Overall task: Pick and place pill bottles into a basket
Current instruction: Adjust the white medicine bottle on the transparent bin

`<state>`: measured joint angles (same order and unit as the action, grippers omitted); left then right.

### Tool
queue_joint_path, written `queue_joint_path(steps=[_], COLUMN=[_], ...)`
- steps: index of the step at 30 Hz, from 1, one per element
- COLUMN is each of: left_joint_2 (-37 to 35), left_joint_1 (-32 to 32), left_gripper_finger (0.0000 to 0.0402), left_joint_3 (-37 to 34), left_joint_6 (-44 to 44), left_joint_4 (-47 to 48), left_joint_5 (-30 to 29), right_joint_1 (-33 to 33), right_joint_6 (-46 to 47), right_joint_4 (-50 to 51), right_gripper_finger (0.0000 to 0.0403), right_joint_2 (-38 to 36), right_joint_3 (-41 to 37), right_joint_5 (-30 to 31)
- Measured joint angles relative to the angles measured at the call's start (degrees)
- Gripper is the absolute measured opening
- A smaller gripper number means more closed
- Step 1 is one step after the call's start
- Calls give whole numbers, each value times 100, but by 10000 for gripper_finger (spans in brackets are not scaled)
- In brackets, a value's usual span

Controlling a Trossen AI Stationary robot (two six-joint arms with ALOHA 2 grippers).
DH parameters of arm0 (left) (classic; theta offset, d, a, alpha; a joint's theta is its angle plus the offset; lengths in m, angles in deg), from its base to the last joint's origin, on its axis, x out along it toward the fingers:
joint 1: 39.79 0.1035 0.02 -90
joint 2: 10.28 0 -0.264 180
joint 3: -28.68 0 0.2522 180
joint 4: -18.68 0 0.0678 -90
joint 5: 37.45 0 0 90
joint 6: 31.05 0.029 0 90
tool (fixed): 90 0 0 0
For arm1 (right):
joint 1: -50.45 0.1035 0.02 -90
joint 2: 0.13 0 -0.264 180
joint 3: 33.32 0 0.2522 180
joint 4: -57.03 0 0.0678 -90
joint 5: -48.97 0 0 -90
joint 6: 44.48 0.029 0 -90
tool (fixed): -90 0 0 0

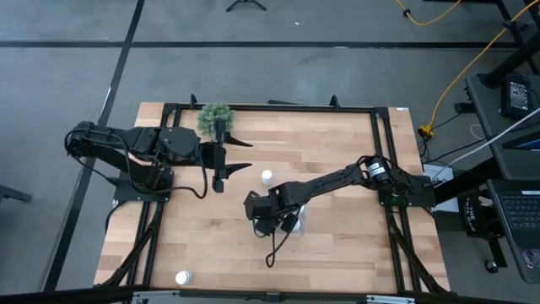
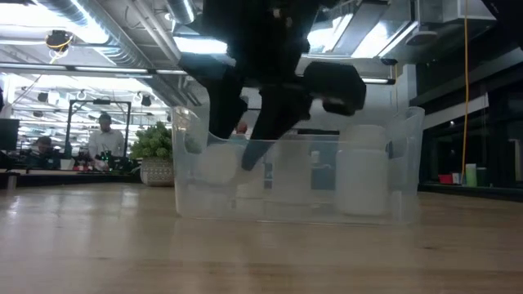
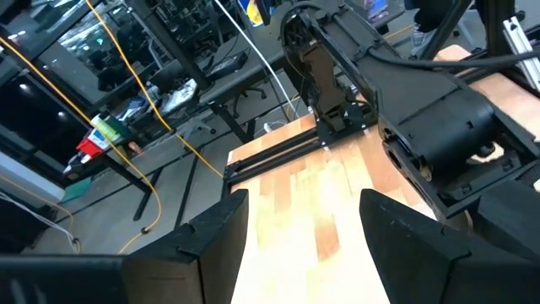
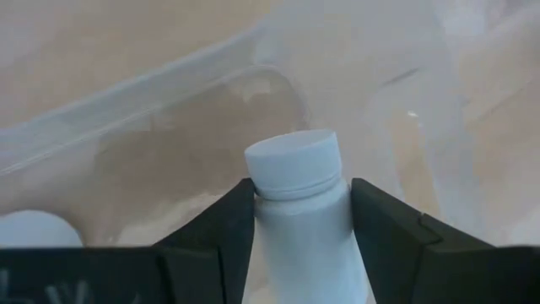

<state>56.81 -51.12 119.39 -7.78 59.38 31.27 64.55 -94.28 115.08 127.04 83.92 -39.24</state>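
Clamped between the right gripper (image 4: 299,232) fingers, one pill bottle (image 4: 299,203) sits cap-forward over the floor of the clear basket (image 2: 404,163), with another bottle's cap (image 4: 34,228) just beside it. From far to near across the table: the left gripper (image 1: 219,181), released and holding nothing, hovers near the green plant (image 1: 214,117); a loose bottle (image 1: 267,176) stands apart from the basket; a further bottle (image 1: 181,277) lies at the near table (image 1: 337,143) edge.
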Motion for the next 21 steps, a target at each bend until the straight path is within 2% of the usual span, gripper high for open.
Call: queue_joint_path(steps=[9, 21], left_joint_2=[0, 0], left_joint_1=[0, 0], left_gripper_finger=[221, 221], left_joint_3=[0, 0], left_joint_6=[0, 257], left_joint_4=[0, 0], left_joint_5=[0, -14], right_joint_1=[1, -7], right_joint_6=[118, 589], right_joint_4=[272, 1368], right_gripper_finger=[173, 161], right_joint_2=[-19, -19], right_joint_3=[716, 1509], right_joint_5=[46, 609])
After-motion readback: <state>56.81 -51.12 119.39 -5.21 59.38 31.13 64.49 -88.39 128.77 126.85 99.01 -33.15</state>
